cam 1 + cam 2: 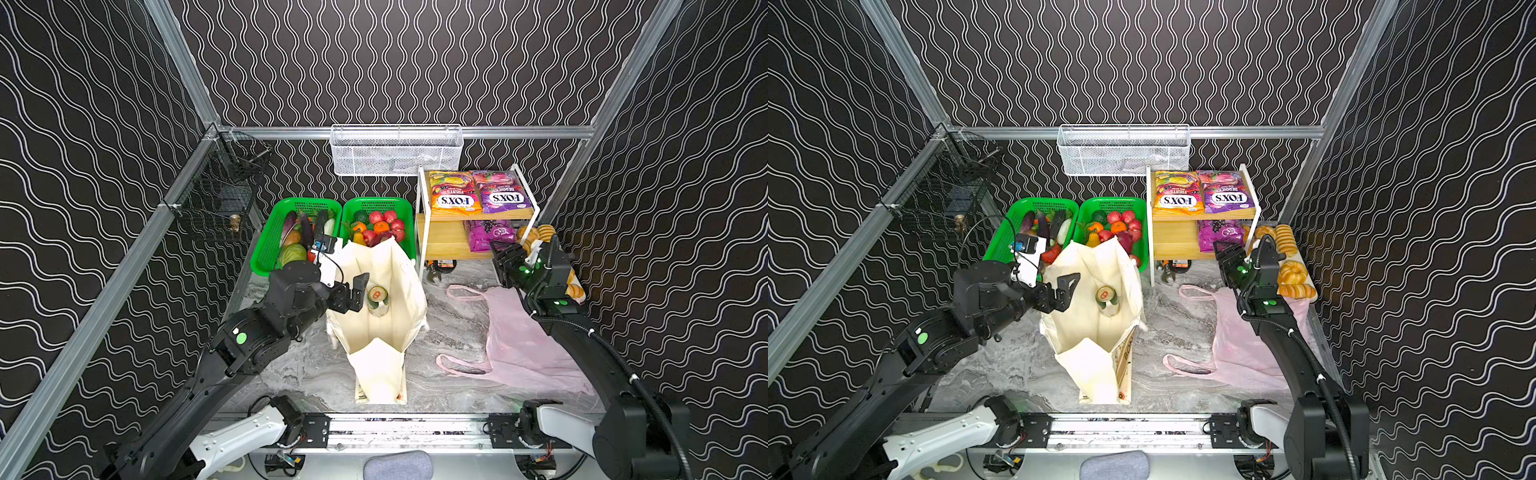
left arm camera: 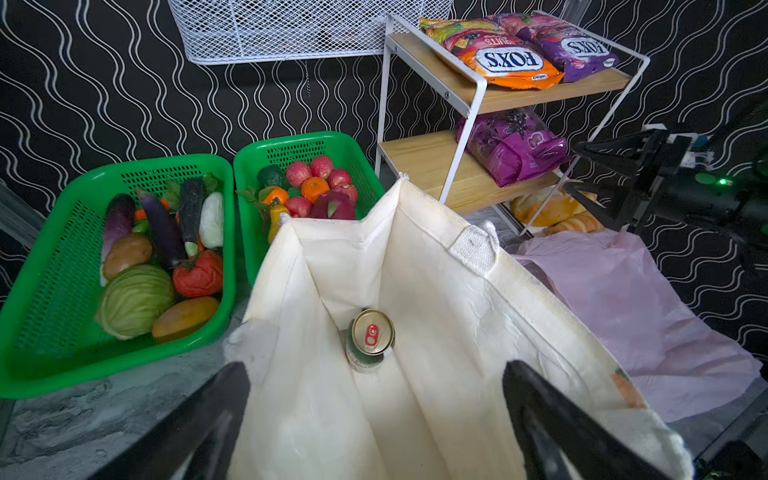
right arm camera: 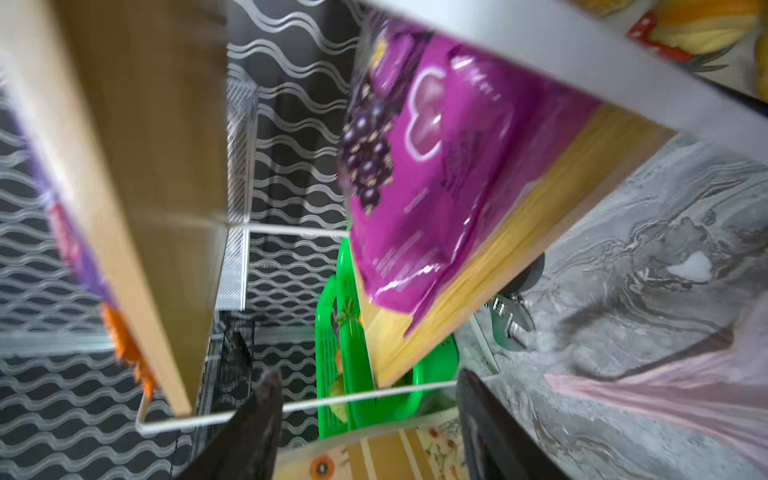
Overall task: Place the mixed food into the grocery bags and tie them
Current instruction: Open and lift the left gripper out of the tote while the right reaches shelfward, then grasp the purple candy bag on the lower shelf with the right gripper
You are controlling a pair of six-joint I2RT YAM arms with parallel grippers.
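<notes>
The cream canvas tote (image 1: 382, 328) stands open mid-table with the green drink can (image 1: 377, 300) upright inside, also seen in the left wrist view (image 2: 370, 338). My left gripper (image 1: 353, 293) hovers open at the tote's left rim, holding nothing. The pale-pink plastic bag (image 1: 523, 345) lies flat at the right. My right gripper (image 1: 500, 257) is open and empty at the rack's lower shelf, close to the purple grape-print packet (image 3: 436, 166). On the top shelf lies the orange FOX'S packet (image 1: 451, 193). Red apples (image 1: 382, 217), oranges and a dragon fruit fill the right green basket (image 1: 409, 241).
A second green basket (image 1: 266, 249) holds vegetables. A purple FOX'S packet (image 1: 500, 193) sits on the white-framed rack (image 1: 422, 232). Bread rolls (image 1: 1291, 274) lie right of it. A white mesh basket (image 1: 395, 151) hangs on the back wall, a black wire one (image 1: 216, 195) at left.
</notes>
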